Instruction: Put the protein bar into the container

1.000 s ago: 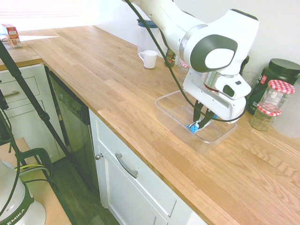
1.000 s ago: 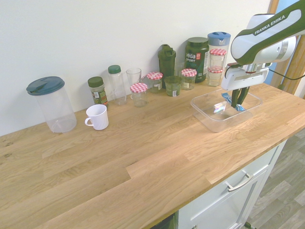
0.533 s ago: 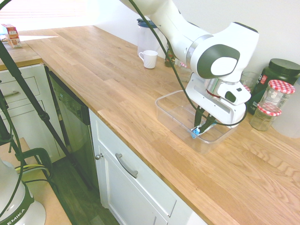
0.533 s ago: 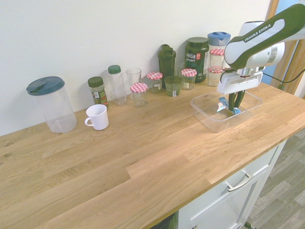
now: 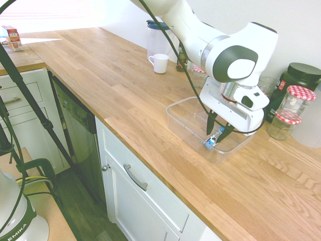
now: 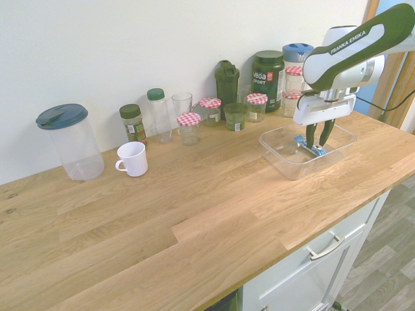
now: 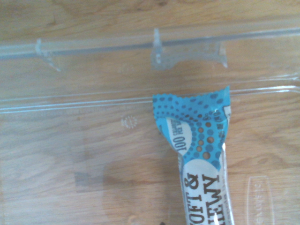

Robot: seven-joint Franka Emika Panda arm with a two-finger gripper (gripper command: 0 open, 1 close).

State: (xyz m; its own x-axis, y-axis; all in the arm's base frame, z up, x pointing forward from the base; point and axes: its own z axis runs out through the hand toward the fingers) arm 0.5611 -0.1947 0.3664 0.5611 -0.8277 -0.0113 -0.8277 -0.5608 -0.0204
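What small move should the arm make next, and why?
Probably lift the gripper straight up: its fingers stand apart, and the small blue-and-white wrapped bar lies inside the clear rectangular plastic tub.

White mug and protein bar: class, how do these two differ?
The white mug is plain; the protein bar has a blue, dotted, printed wrapper. The mug stands on the worktop; the bar lies inside the clear container. The mug has a handle; the bar has none.

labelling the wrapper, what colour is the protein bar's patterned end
The protein bar has a bright blue end with darker dots, clearest in the wrist view.
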